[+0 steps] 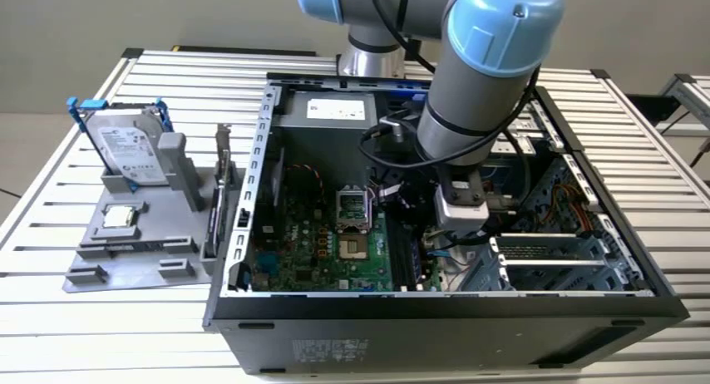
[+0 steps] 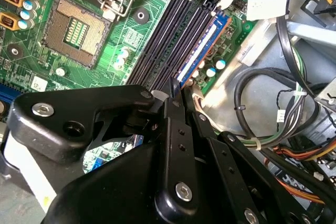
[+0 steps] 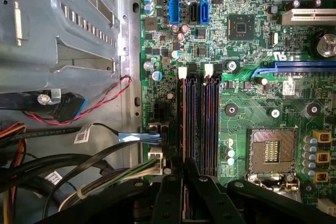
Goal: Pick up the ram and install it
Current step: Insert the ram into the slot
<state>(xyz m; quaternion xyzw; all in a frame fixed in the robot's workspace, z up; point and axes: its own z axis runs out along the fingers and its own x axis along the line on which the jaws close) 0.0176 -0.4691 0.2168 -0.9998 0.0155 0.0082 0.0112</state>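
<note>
The ram (image 2: 202,51) sits in its slot, claw (image 2: 178,90) pinched narrow above.

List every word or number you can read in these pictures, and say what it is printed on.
None can be read.
Hard drive label: too small.
Power supply sticker: blurred.
Cable tag: too small.
Motherboard print: blurred.
</note>
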